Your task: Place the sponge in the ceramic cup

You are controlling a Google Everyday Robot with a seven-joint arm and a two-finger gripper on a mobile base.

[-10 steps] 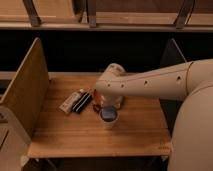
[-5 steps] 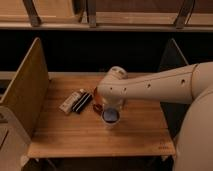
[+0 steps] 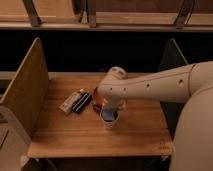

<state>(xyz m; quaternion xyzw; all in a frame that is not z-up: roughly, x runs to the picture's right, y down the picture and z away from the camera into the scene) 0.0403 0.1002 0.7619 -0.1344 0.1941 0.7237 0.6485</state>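
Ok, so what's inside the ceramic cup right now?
A blue-grey sponge shows in the mouth of the ceramic cup. The gripper hangs directly over it, covering the cup's back rim, so how deep the sponge sits, and anything beneath it, cannot be seen.

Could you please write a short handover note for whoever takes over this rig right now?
Gripper: low over the ceramic cup, near the middle of the wooden table, mostly hidden under the wrist.
Sponge: blue shows in the cup's mouth, so it appears to sit in the cup.
Cup: upright, just right of the striped box and in front of the orange dish.
Done: the sponge seems to be in the cup.
Left: lift the gripper straight up, probably slowly so the cup does not tip, and check the sponge stays inside.
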